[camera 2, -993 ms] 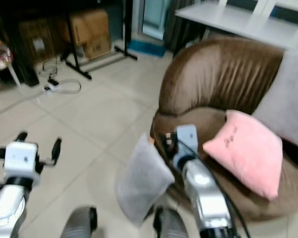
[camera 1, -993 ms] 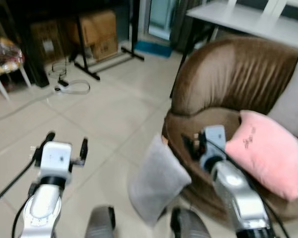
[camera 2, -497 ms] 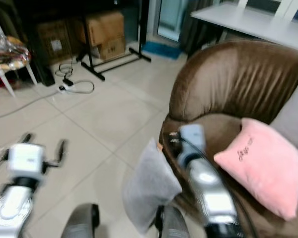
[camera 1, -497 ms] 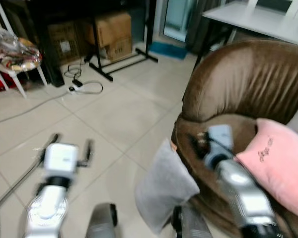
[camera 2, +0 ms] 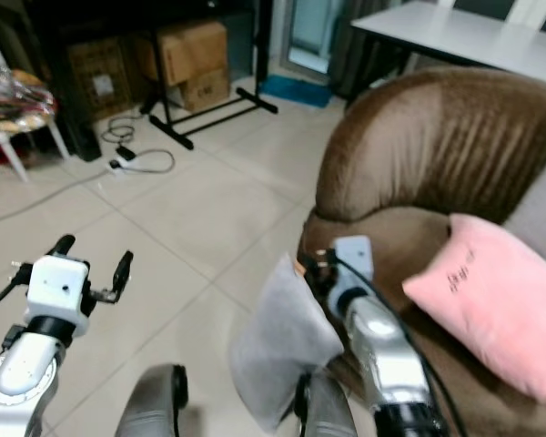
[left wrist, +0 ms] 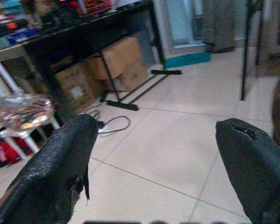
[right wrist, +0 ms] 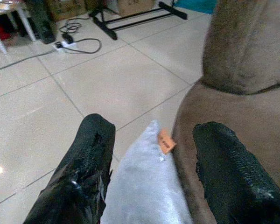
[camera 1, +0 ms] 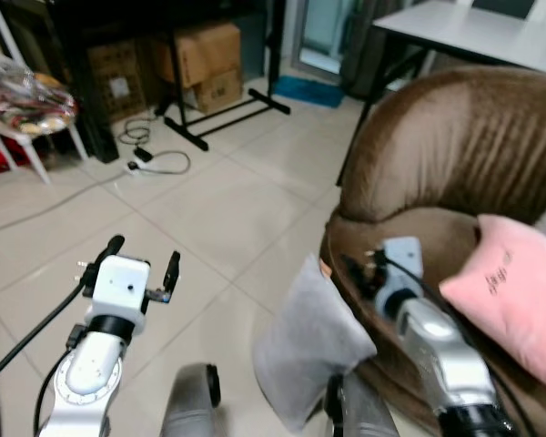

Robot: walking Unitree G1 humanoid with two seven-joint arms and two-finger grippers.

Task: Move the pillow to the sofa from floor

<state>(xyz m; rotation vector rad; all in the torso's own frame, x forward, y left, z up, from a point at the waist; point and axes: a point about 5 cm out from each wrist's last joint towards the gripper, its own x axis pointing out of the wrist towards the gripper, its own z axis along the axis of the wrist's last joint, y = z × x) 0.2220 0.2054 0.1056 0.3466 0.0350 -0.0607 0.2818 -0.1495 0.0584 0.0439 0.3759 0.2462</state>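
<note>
A grey pillow (camera 1: 308, 344) with an orange tag stands on the tiled floor, leaning against the front of the brown sofa (camera 1: 455, 146). My right gripper (camera 1: 360, 267) hovers open just above the pillow's top corner, at the sofa's front edge. In the right wrist view its two fingers (right wrist: 86, 168) straddle the pillow (right wrist: 144, 186) without touching it. My left gripper (camera 1: 144, 259) is open and empty over bare floor to the pillow's left, also seen in the left wrist view (left wrist: 163, 154). A pink pillow (camera 1: 517, 296) lies on the sofa seat.
Cardboard boxes (camera 1: 200, 59) and a black stand's legs (camera 1: 220, 116) are at the back. A cable and power strip (camera 1: 146, 157) lie on the floor. A white chair (camera 1: 23, 114) stands far left, a grey table (camera 1: 473, 27) behind the sofa.
The camera has shifted and the picture has sharpened. My right gripper sits slightly lower, nearer the grey pillow's top. The pillow and left gripper have kept their places.
</note>
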